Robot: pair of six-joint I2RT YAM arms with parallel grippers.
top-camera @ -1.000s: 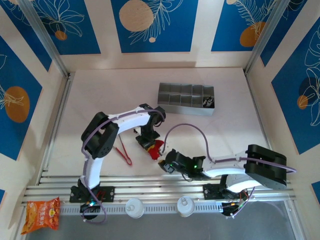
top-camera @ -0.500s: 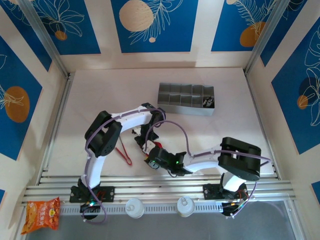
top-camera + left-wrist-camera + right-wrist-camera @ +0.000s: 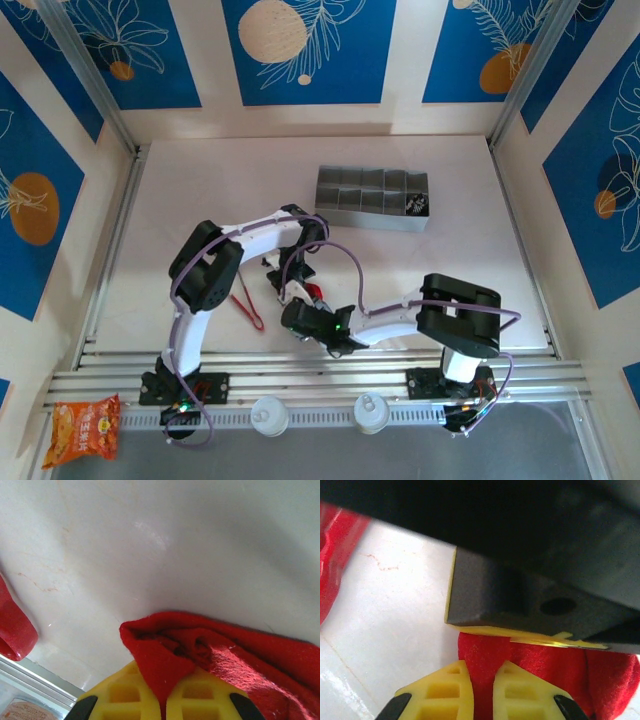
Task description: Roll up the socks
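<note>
Left gripper grips red sock; snack bag lettering looks illegible.

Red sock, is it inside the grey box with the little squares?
No, the red sock is at the front of the table, well apart from the grey box standing farther back.

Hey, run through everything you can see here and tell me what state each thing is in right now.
Left fingers, shut on the red sock.
Right fingers, shut, pinching the same sock.
Red sock, bunched and folded, held by both.
Tongs, lying flat, untouched.
Divided tray, upright, something dark in its right end compartment.
Snack bag, lying flat, untouched.
</note>
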